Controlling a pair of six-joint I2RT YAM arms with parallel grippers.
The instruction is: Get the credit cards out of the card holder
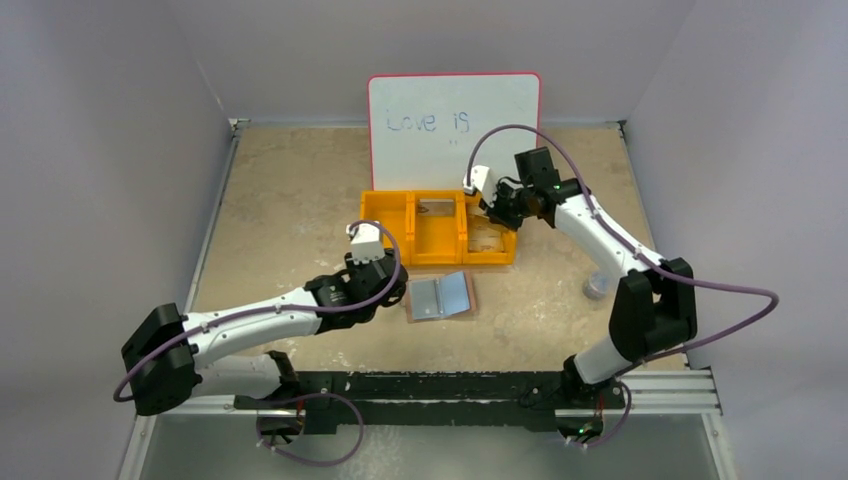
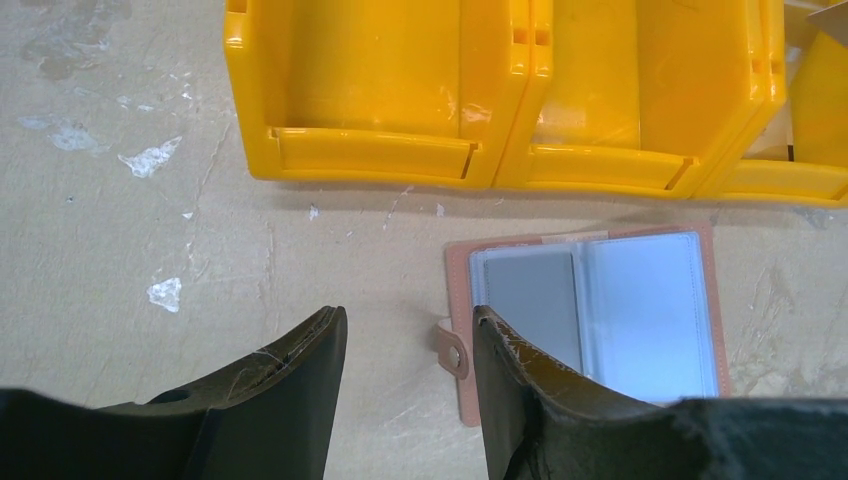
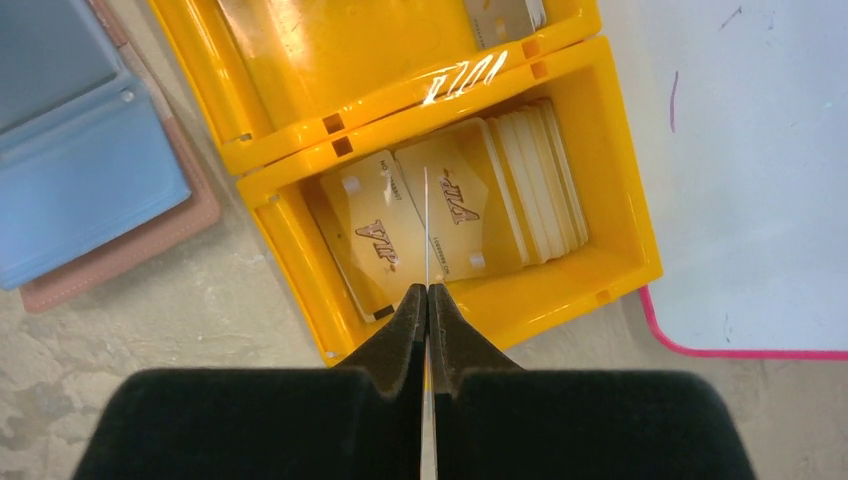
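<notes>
The holder [image 1: 440, 296] lies open and flat on the surface [image 1: 290, 200], just in front of the orange tray [image 1: 388, 215], below its middle and right compartments. Its cover is pinkish brown. Inside are two shiny clear pockets side by side; the left one looks more grey and the right one more pale blue. I cannot tell if a card is inside them. A small tab with a snap stands out from its left edge.

The left claw [image 2: 405, 320] is about half open and has hold of nothing. It hangs low over the surface at the left side of the holder. In the left wrist view its right finger covers the holder's left edge near the tab; I cannot tell if they touch.

The right claw [image 3: 427, 292] is closed fully on a thin card [image 3: 426, 220], seen only by its edge. It holds this card above the right compartment, where beige cards [image 3: 470, 215] lie in a loose pile. A small stack of greyish cards [image 3: 505, 12] lies in the middle compartment.

A narrow strip of bare surface separates the holder from the tray front. To the left of the holder the surface is wide and bare. A whiteboard [image 1: 453, 110] stands just behind the tray, and grey walls close the surface at the left, right and back.
</notes>
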